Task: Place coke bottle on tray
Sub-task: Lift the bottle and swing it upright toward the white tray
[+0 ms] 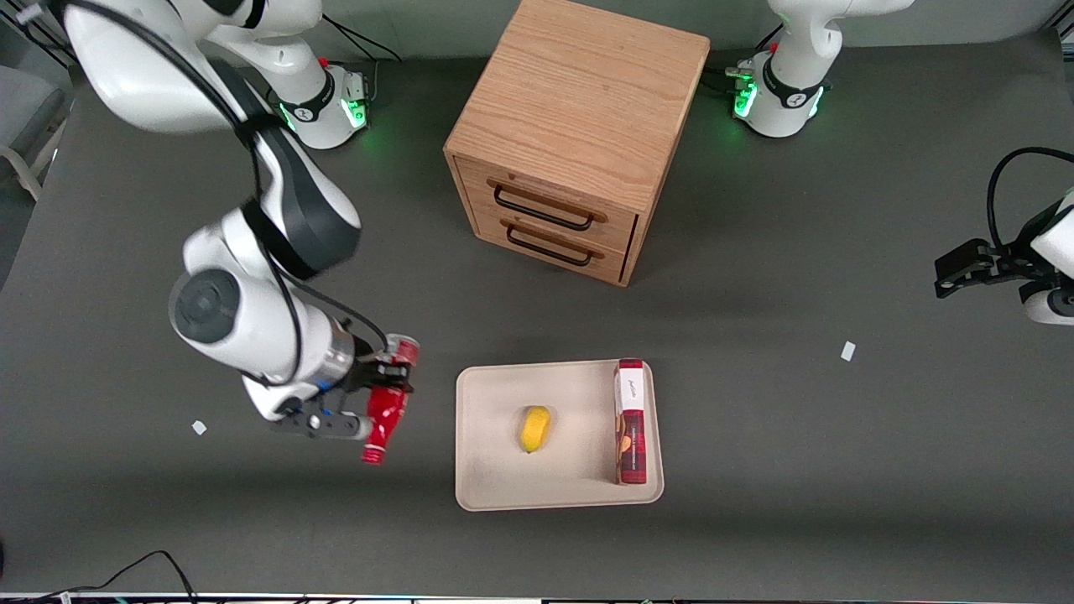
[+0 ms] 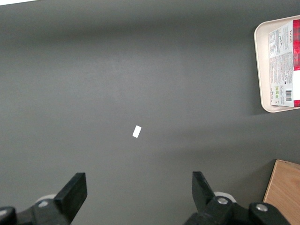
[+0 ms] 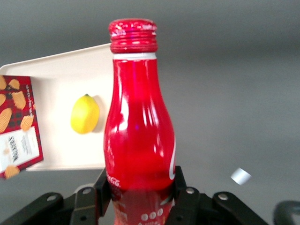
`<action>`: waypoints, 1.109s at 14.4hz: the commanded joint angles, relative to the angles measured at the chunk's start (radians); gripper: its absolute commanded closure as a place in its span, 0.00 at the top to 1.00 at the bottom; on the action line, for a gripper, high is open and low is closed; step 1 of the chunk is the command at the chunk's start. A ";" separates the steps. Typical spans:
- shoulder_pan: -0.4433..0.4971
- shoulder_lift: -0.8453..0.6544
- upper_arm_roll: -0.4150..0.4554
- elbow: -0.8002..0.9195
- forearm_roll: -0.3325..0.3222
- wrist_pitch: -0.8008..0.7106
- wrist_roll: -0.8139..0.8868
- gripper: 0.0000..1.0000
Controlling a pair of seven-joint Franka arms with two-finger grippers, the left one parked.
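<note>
My right gripper (image 1: 388,387) is shut on the coke bottle (image 1: 384,421), a small red bottle with white script and a red cap. It holds the bottle lying level above the table, cap pointing toward the front camera, beside the tray (image 1: 495,491) on the working arm's side. In the right wrist view the fingers (image 3: 102,187) clamp the bottle's (image 3: 138,136) lower body, and the beige tray (image 3: 61,70) lies behind the bottle, to the left. The tray's corner also shows in the left wrist view (image 2: 262,70).
On the tray lie a yellow lemon (image 1: 534,429) (image 3: 85,114) and a tall red snack box (image 1: 630,422) (image 3: 16,126) (image 2: 283,65). A wooden two-drawer cabinet (image 1: 570,134) stands farther from the front camera. Small white scraps (image 1: 199,427) (image 1: 848,351) lie on the grey table.
</note>
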 commanded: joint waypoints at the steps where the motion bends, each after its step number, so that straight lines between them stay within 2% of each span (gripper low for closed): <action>1: 0.037 0.164 0.010 0.101 0.013 0.083 0.065 0.00; 5: 0.080 0.250 0.010 0.098 0.012 0.209 0.174 0.00; 14: 0.094 0.334 -0.004 0.087 0.004 0.352 0.180 0.00; 15: 0.094 0.334 -0.004 0.087 0.004 0.352 0.180 0.06; 16: 0.095 0.334 -0.004 0.087 0.004 0.352 0.180 0.43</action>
